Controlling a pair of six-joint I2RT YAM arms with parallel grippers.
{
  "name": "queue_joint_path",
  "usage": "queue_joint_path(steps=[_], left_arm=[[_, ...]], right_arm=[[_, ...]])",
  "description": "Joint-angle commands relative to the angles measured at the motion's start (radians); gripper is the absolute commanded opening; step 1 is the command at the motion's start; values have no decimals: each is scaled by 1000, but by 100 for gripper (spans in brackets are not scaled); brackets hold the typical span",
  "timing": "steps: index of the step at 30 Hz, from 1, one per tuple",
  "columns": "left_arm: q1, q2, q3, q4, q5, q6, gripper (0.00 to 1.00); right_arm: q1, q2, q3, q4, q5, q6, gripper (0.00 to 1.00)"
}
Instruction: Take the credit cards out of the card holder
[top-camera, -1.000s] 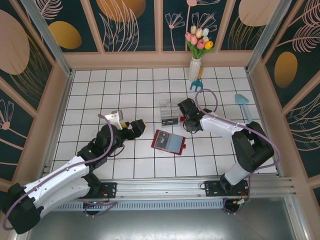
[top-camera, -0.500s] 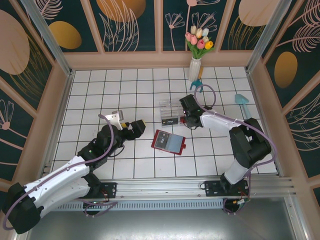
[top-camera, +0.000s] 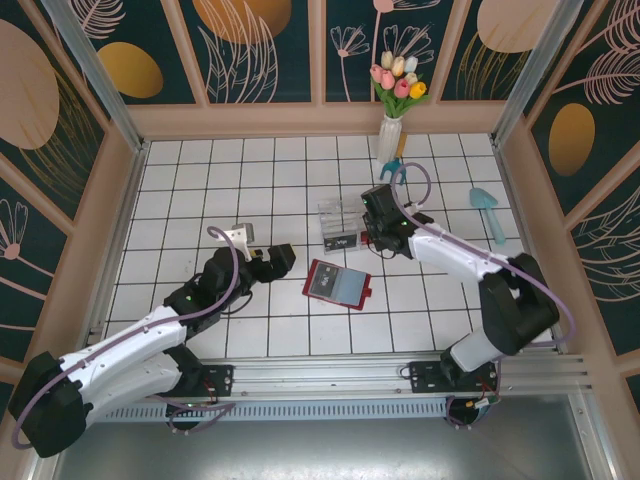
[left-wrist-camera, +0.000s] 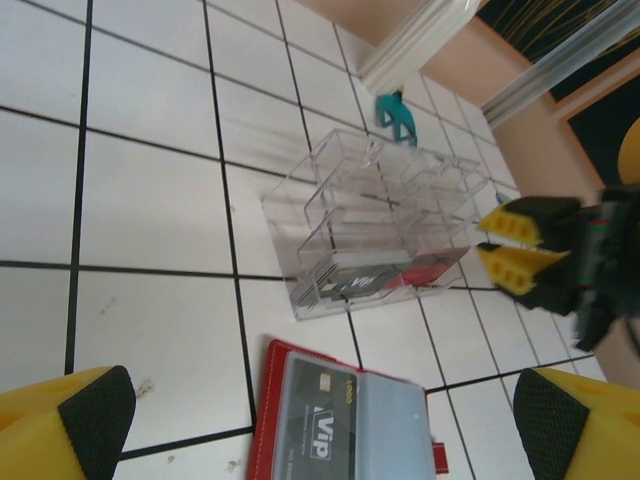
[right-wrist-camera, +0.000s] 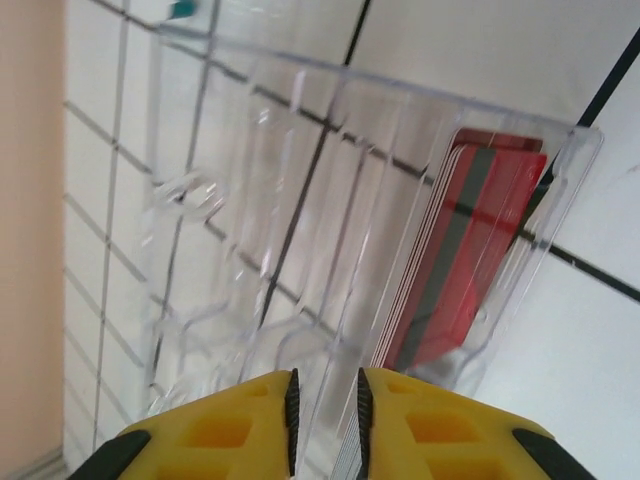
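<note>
Tiles (top-camera: 200, 190) in white with dark grout cover the table, and the card holder (top-camera: 338, 285) lies open on them, grey inside with a red rim. A card marked ViP (left-wrist-camera: 320, 440) sits in its near pocket, not yet taken out.

Left of the holder, close but apart from it, hangs the left gripper (top-camera: 281, 258). It is spread wide and empty. In its wrist view the two yellow fingers (left-wrist-camera: 70, 425) stand at opposite bottom corners, with the holder between and just ahead of them.

Just beyond the holder lies the clear box (top-camera: 340, 226), flat on the tiles. A stack of red and dark cards (right-wrist-camera: 460, 250) rests in the compartment row nearest the holder.

Beyond the holder and a little to its right, the right gripper (top-camera: 370, 238) sits at the box's right end. Its fingers (right-wrist-camera: 240, 430) are drawn almost together, leaving only a slim gap. That gap is empty — whether the fingers touch the box, I cannot tell.

Farther beyond the holder lies a small teal tool (left-wrist-camera: 400, 115). Past that a white vase (top-camera: 390, 135) of tulips stands against the back wall. Well right of the holder, a pale blue scoop (top-camera: 490, 210) lies on the tiles.
</note>
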Motion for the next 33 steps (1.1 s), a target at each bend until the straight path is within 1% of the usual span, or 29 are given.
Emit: queue_joint_path(steps=[1,4,9,11,14,16,17,20,24,27,30,33], left_arm=[[-4,49,25,18,44,2,98],[-4,114,37,35,90,7,92],[-4,262,64,69,169,20,65],[-4,323,76,89,203,22,53],[-4,409,100,110,240,26,34],[-3,463,118,118,254,35,24],[-4,488,129,118,261,39,23],[-4,547,143,142,295,40,16],[-4,595,150,157,322,35,12],[-4,614,149,162,341,36,12],[-4,631,149,169,363,36,12],[-4,652,152,171,373,30,12]], right_arm=[[33,-92,-55,-73,33,-70,25],[50,-176,-156,-2,-2,-147,27],[65,-270,-328,177,-144,-293,28],[81,-274,-384,292,-209,-379,31],[105,-256,-449,419,-260,-425,32],[117,-227,-484,504,-312,-434,31],[124,-205,-497,546,-335,-435,31],[144,-126,-513,654,-403,-433,24],[178,-11,-497,746,-450,-432,23],[186,39,-506,796,-458,-410,22],[186,55,-521,825,-463,-397,21],[186,61,-523,819,-469,-395,20]])
